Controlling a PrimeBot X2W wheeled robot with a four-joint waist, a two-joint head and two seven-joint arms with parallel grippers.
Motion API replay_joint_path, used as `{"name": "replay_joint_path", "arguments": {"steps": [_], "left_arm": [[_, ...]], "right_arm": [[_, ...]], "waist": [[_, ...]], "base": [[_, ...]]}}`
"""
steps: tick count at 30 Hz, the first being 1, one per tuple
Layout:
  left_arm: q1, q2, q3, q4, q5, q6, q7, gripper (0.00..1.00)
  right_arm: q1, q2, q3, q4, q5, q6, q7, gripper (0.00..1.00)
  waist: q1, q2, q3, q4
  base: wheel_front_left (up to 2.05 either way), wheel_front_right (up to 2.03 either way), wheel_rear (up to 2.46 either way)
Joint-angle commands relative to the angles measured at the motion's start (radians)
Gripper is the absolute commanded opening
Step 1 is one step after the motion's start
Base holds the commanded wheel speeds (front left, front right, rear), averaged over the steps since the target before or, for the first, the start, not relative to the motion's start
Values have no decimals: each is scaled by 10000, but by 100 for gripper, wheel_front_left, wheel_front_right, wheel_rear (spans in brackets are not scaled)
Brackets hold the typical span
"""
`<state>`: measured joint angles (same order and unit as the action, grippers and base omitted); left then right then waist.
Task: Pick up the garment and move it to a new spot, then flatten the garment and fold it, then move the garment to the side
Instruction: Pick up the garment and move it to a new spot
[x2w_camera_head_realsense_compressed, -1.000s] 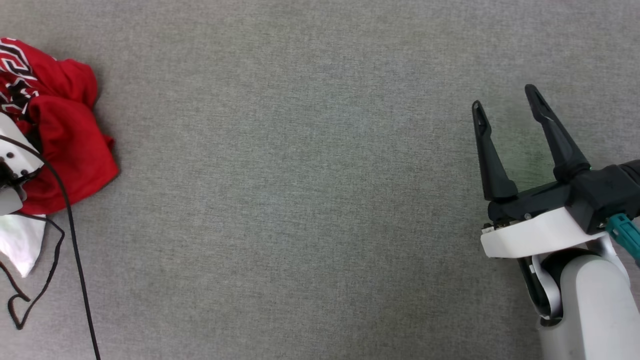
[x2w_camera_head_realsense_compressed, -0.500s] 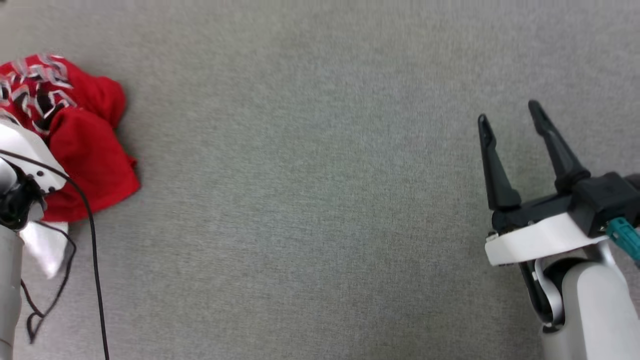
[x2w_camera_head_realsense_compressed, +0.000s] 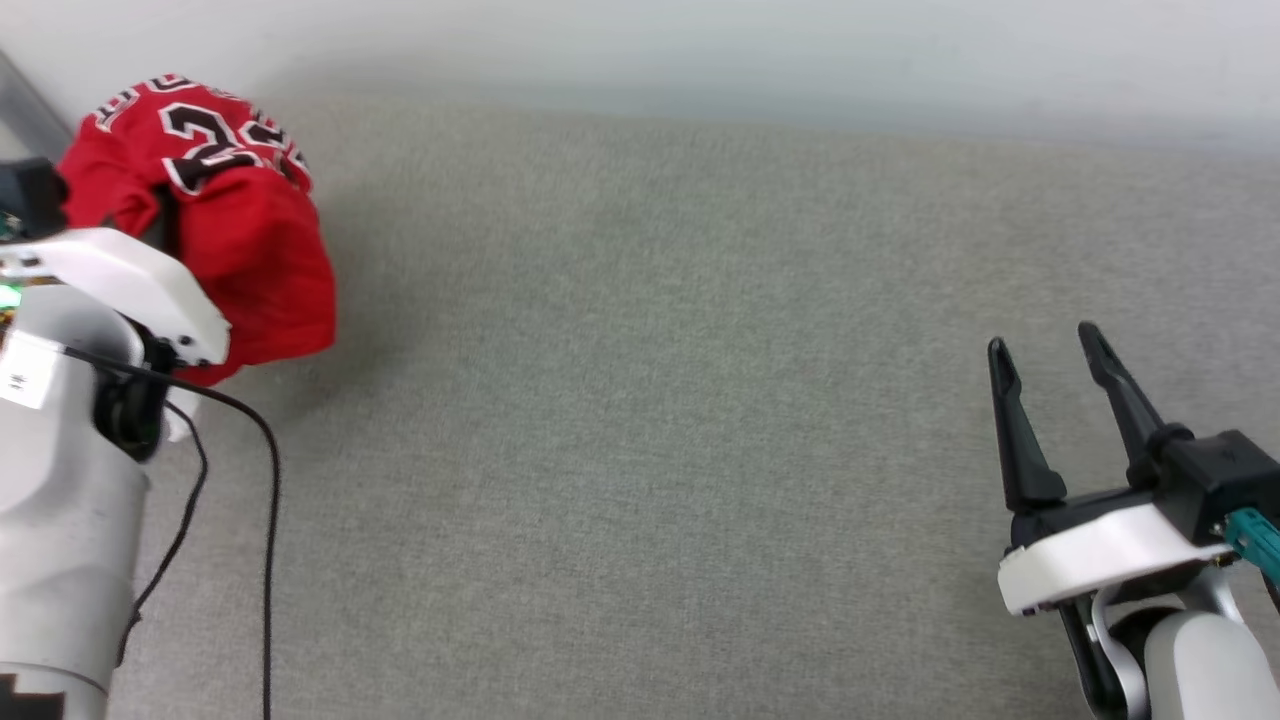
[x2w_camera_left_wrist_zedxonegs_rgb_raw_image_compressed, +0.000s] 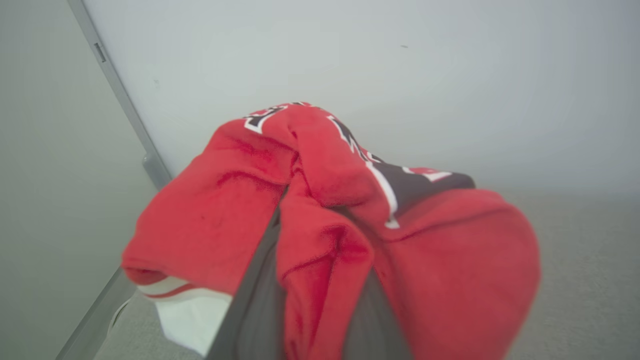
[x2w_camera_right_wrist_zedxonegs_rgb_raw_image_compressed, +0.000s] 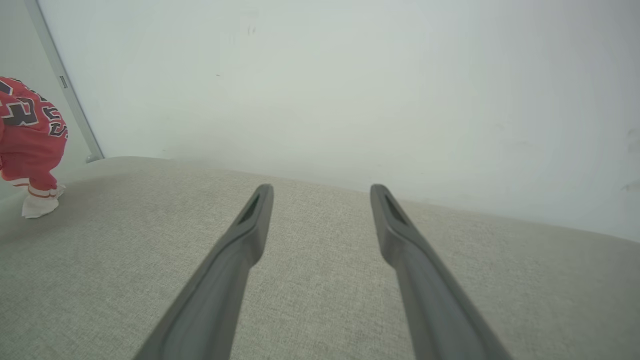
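Left claw (x2w_camera_left_wrist_zedxonegs_rgb_raw_image_compressed: 315, 260), newly clamped on the garment (x2w_camera_head_realsense_compressed: 250, 250), hoists it up from the grey surface (x2w_camera_head_realsense_compressed: 650, 450) (1 white sleeve (x2w_camera_right_wrist_zedxonegs_rgb_raw_image_compressed: 37, 205) dangles). Right claw (x2w_camera_head_realsense_compressed: 1042, 340) waits wide apart; relocation looks underway.

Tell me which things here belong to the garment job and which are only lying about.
Belong to the job:
garment, bunched up
left fingers, closed on it
right fingers, open and empty
grey cloth surface beneath

Only lying about:
black cable
metal strip on the wall
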<state>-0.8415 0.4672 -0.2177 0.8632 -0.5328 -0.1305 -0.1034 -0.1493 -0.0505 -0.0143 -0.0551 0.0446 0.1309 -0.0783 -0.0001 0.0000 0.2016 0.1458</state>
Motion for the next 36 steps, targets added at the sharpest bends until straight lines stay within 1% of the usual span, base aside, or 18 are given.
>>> {"name": "replay_joint_path", "arguments": {"steps": [1, 6, 12, 17, 20, 24, 26, 30, 31, 32, 35, 36], "left_arm": [[188, -148, -189, -196, 88, 16, -173, 0], [531, -533, -806, -1079, 136, 6, -428, 0], [1241, -1071, -1776, -2581, -76, 3, -222, 0], [1860, -1713, -2708, -3686, -327, 4, 104, 0], [2247, -2183, -3466, -4122, -494, 3, 375, 0], [2804, -2567, -4476, -4342, -849, 3, 753, 0], [3056, -2649, -4945, -4303, -891, 3, 868, 0], [3628, -2718, -5771, -4002, -893, 2, 940, 0], [3628, -2718, -5771, -4002, -893, 2, 940, 0], [3835, -2682, -6110, -3817, -818, 2, 935, 0], [4045, -2711, -6495, -3661, -766, 2, 827, 0], [4098, -2738, -6572, -3642, -761, 2, 753, 32]], "right_arm": [[258, 3, -80, -40, 87, -3, 51, 100], [758, 3, -344, -178, 154, -3, 187, 100], [1166, 4, -444, -407, 252, -3, 377, 100], [1355, 4, -541, -536, 471, -3, 486, 100], [1361, 3, -556, -572, 580, -3, 448, 100], [1289, 4, -618, -518, 723, -3, 360, 100], [1285, 4, -655, -507, 744, -3, 320, 100], [1191, 4, -657, -406, 817, -3, 212, 100], [1191, 4, -657, -406, 817, -3, 212, 100], [1126, 6, -642, -332, 876, -3, 152, 100], [1056, 4, -617, -243, 915, -3, 60, 100], [1060, 4, -623, -214, 930, -3, 57, 100]], "waist": [[1, 0, -468, -270], [1, 0, -919, -787], [1, 0, -1144, -1566], [1, 0, -1064, -2123], [1, 0, -907, -2386], [1, 0, -682, -2670], [1, 0, -570, -2740], [1, 0, -381, -2822], [1, 0, -381, -2822], [1, 0, -307, -2824], [1, 0, -233, -2772], [1, 0, -231, -2729]], "base": [[0, 0, 0], [0, 0, 0], [0, 0, 0], [0, 0, 0], [0, 0, 0], [0, 0, 0], [0, 0, 0], [0, 0, 0], [0, 0, 0], [0, 0, 0], [0, 0, 0], [0, 0, 0]]}}
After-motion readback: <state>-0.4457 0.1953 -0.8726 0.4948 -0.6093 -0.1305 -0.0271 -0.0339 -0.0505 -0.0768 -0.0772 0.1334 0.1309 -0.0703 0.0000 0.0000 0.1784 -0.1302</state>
